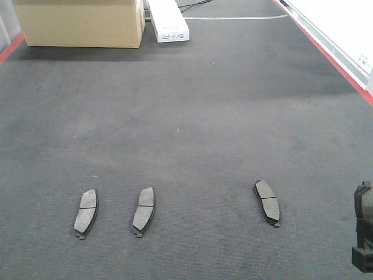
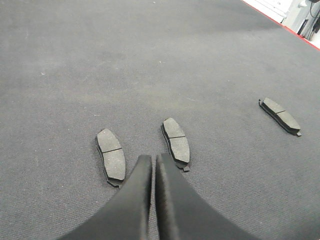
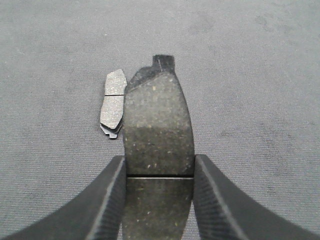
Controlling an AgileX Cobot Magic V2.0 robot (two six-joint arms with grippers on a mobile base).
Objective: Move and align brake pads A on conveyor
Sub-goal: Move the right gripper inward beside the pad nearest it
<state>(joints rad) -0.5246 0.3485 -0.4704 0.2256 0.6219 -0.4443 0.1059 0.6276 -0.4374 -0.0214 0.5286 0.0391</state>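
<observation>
Three pads lie on conveyor (image 1: 186, 116); fourth pad (image 3: 157, 125) clenched in right hand (image 3: 159, 172), gap left of third pad (image 1: 267, 202). Left hand (image 2: 153, 162) closed, empty.

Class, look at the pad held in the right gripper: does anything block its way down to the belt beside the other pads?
Nothing visible does. The held pad hangs over bare belt; the nearest lying pad sits to one side.

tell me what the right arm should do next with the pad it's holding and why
Probably carry the held brake pad toward the open gap in the row and lower it onto the conveyor. The right gripper is shut on it above the belt, while three pads already lie side by side, with a wide space between the second and third.
</observation>
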